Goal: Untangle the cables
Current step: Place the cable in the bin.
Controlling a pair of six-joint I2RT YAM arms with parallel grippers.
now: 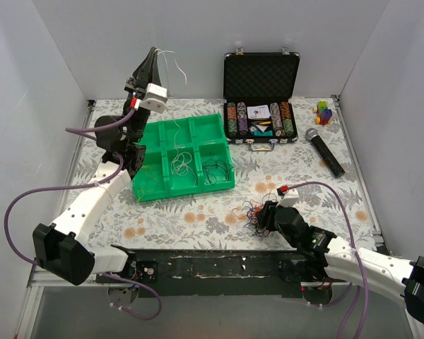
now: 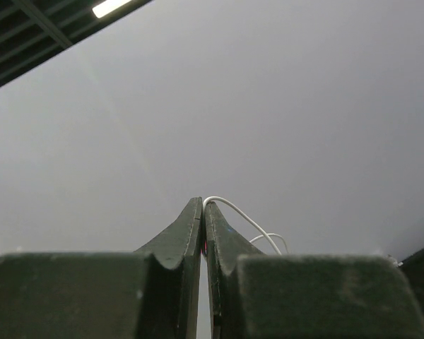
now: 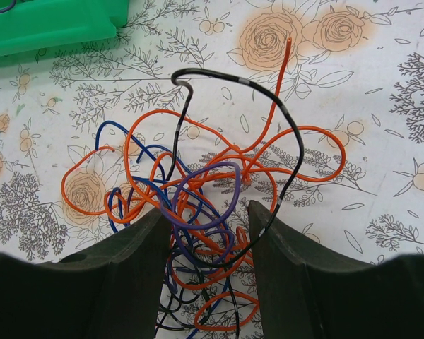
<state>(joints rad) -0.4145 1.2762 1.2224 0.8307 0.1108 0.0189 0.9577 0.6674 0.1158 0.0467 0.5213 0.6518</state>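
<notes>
A tangle of thin orange, blue, black and purple cables point(image 3: 205, 205) lies on the floral table, also seen in the top view point(image 1: 253, 212). My right gripper point(image 3: 206, 212) is open, its fingers either side of the tangle's near part, low over it. My left gripper point(image 2: 203, 203) is raised high at the back left point(image 1: 154, 55), above the green tray, and is shut on a thin white cable point(image 2: 244, 220) that curls off to the right point(image 1: 171, 63). More white and black cables lie in the tray's compartments point(image 1: 213, 169).
The green compartment tray point(image 1: 155, 185) sits left of centre. An open black case of poker chips point(image 1: 260, 113) stands at the back. A microphone point(image 1: 325, 151) and a small coloured block toy point(image 1: 324, 111) lie at the right. White walls enclose the table.
</notes>
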